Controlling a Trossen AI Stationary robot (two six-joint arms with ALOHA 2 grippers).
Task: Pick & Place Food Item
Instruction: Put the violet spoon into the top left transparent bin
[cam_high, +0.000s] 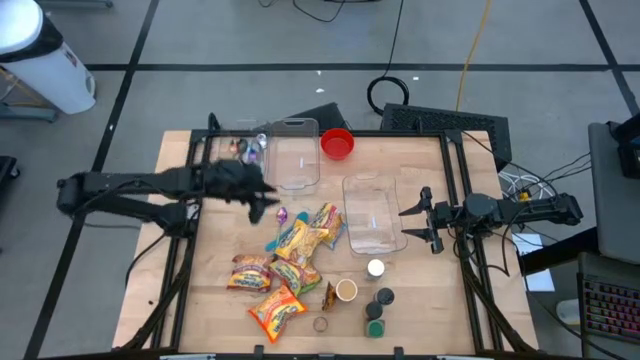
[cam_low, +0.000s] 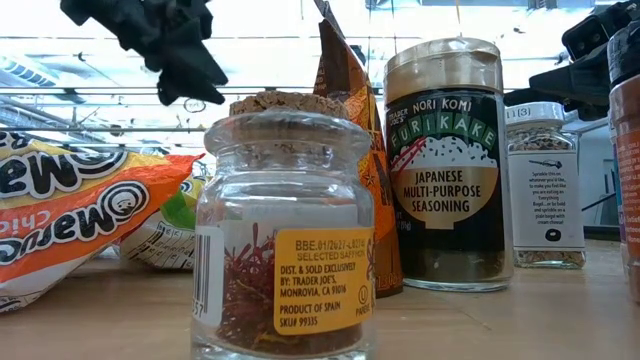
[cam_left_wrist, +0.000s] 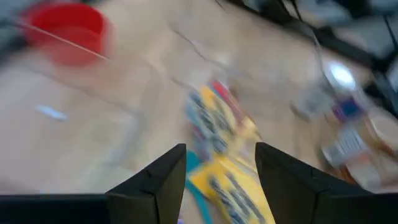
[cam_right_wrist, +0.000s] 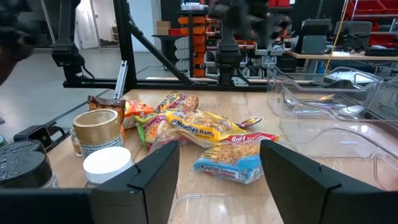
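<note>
Several noodle and snack packets (cam_high: 300, 240) lie in a loose heap on the middle of the wooden table; more lie toward the near edge (cam_high: 270, 295). My left gripper (cam_high: 262, 203) is open and empty, above the table just left of the heap's far end. In the left wrist view a yellow and blue packet (cam_left_wrist: 214, 134) lies beyond its open fingers (cam_left_wrist: 221, 171). My right gripper (cam_high: 420, 222) is open and empty at the table's right, level, pointing left at the heap (cam_right_wrist: 208, 127). It also shows in the right wrist view (cam_right_wrist: 217, 168).
Three clear plastic containers stand on the table, one at the far left, one at the far middle (cam_high: 292, 152) and one right of the heap (cam_high: 372, 212). A red bowl (cam_high: 337, 143) sits at the far edge. Several spice jars (cam_high: 378, 298) stand near the front, among them a cork-topped jar (cam_low: 285, 230) and a furikake jar (cam_low: 445, 165).
</note>
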